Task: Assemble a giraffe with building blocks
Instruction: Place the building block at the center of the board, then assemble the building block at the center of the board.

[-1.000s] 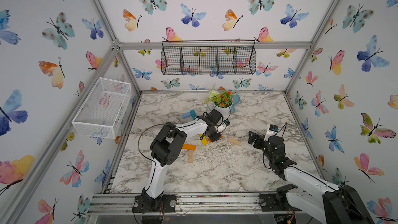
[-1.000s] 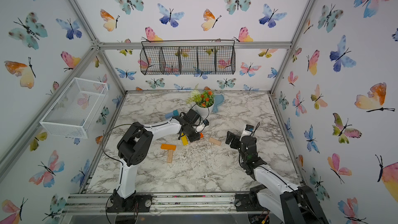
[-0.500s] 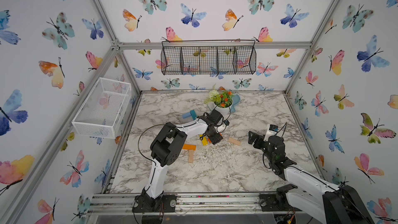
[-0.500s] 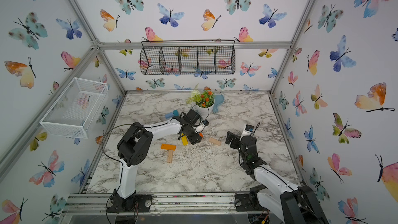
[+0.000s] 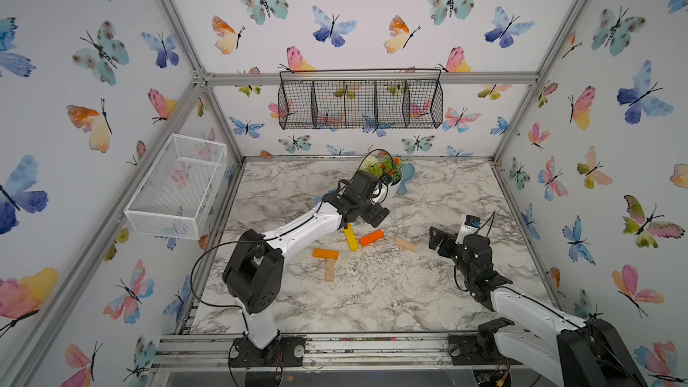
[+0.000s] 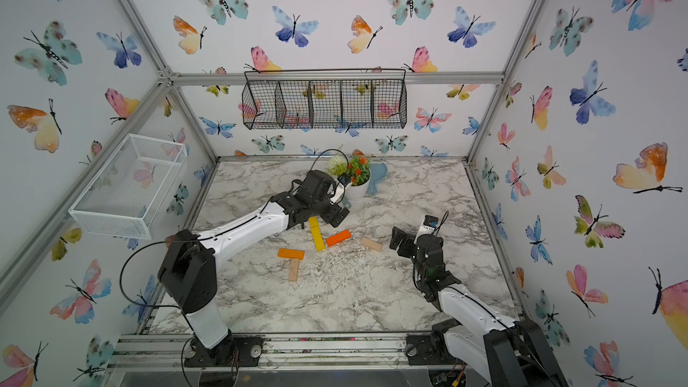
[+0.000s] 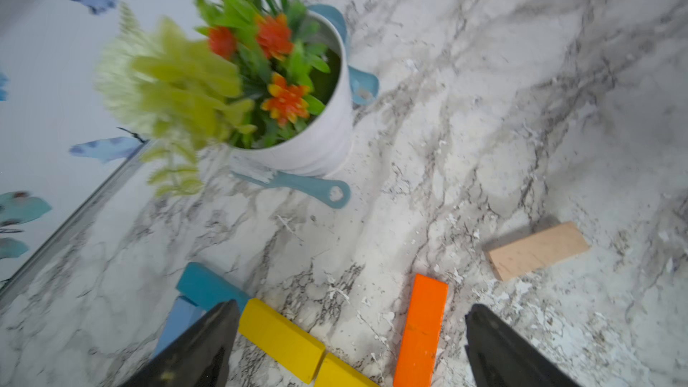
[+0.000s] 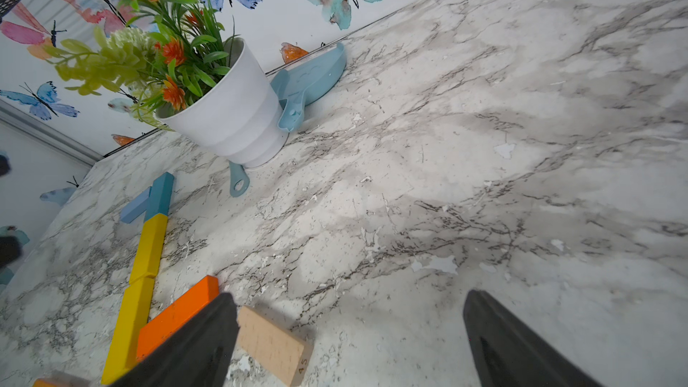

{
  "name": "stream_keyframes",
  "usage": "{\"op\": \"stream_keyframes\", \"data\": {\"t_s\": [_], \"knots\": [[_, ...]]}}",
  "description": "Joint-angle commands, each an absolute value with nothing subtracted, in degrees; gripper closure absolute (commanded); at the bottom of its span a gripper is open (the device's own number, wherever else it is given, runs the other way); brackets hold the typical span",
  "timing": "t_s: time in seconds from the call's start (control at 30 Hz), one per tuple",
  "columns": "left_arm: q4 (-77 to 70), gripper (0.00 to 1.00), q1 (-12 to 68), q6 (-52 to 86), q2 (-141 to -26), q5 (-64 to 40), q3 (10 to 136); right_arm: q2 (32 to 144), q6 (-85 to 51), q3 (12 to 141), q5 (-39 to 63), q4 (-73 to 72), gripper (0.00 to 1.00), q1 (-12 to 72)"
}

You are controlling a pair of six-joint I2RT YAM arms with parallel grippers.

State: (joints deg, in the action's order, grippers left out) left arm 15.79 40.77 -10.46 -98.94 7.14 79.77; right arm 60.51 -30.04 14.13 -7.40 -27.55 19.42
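The giraffe's neck lies flat on the marble. A light-blue block (image 8: 134, 205) meets a teal block (image 8: 160, 195), and two yellow blocks (image 8: 150, 247) (image 8: 128, 325) run on in one line (image 5: 351, 237). One orange block (image 5: 371, 237) lies slanted by the line's near end. Another orange block (image 5: 325, 253) tops a plain wood block (image 5: 330, 269) to the left. A second wood block (image 5: 405, 244) lies to the right. My left gripper (image 7: 350, 333) hangs open above the yellow and orange blocks (image 7: 422, 329), holding nothing. My right gripper (image 8: 350, 329) stands open beside the right wood block (image 8: 273, 344).
A white pot of artificial flowers (image 5: 387, 180) stands at the back, with a blue scoop (image 5: 405, 176) behind it and a teal brush (image 7: 298, 184) at its foot. A white wire basket (image 5: 178, 184) hangs on the left wall, a black one (image 5: 359, 104) on the back wall.
My left gripper has opened, let go of the slanted orange block, and drawn back a little from it. The right arm has stayed still.
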Motion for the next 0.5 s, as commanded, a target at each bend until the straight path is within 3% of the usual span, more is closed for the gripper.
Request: {"op": "stream_keyframes", "data": {"t_s": [0.0,0.27,0.47], "knots": [[8.2,0.02,37.4,1.7,-95.4,14.3,73.8,61.1,-28.5,14.2,-6.5,-28.6,0.00,19.3],[-1.8,0.02,27.6,27.2,-81.9,19.4,52.5,64.5,-27.0,15.0,-6.4,-29.4,0.00,19.3],[-4.3,0.02,25.0,35.1,-75.9,21.8,41.2,66.9,-26.0,16.3,-7.2,-28.8,0.00,19.3]]}}
